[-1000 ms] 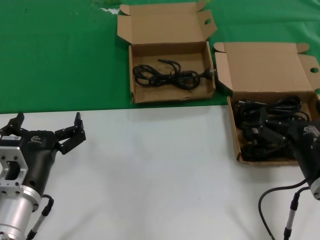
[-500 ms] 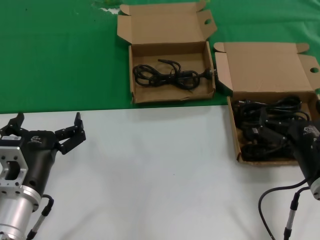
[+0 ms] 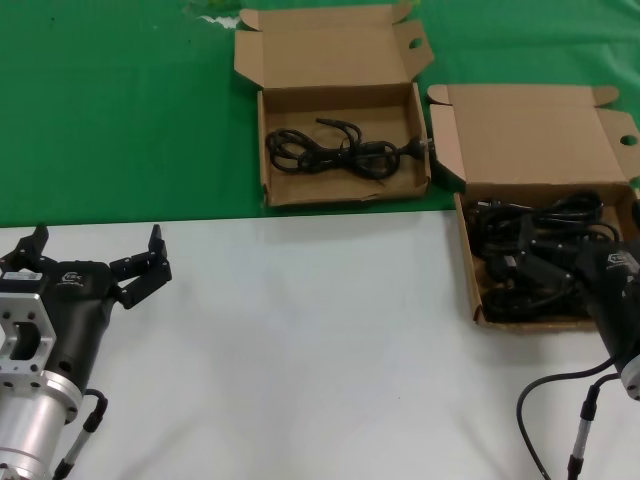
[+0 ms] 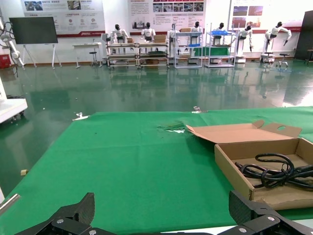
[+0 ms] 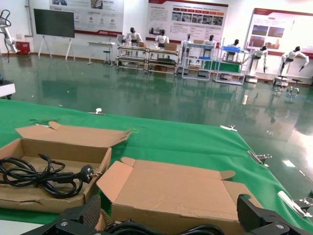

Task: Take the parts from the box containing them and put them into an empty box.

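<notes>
The box with the tall lid (image 3: 533, 135) stands at the right and holds a heap of black cables (image 3: 545, 215). My right gripper (image 3: 525, 265) is open and is held above this box over the cables; in the right wrist view (image 5: 168, 221) cable loops (image 5: 146, 229) lie between its fingers, in front of the lid (image 5: 171, 196). The box with the short wide lid (image 3: 330, 45) stands at the back centre with one coiled cable (image 3: 335, 150) in it. My left gripper (image 3: 97, 245) is open and empty over the white table, near the left front.
A green cloth (image 3: 120, 110) covers the far half of the table and a white surface (image 3: 320, 350) the near half. The two boxes almost touch at their corners. In the left wrist view the short-lid box (image 4: 234, 169) lies ahead of the left gripper (image 4: 164, 223).
</notes>
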You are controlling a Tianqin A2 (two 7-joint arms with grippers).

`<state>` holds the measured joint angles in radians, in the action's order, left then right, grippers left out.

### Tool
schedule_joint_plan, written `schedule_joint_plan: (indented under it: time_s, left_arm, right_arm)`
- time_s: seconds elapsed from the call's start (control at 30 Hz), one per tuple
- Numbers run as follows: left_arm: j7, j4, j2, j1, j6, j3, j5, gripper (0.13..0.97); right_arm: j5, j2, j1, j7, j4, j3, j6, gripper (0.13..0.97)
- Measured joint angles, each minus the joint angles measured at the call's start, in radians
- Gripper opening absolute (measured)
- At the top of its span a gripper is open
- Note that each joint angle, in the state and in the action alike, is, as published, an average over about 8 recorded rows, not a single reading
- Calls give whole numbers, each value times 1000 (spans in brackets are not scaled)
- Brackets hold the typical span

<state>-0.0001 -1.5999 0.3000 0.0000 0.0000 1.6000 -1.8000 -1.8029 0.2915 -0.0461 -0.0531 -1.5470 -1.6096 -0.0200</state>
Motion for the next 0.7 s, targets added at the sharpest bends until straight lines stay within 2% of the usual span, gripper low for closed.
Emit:
schedule_joint_plan:
  time_s: [0.7]
  left_arm:
    - [0, 0, 0, 0, 0, 0, 0, 966]
  right_arm:
    - [0, 0, 0, 0, 0, 0, 0, 966]
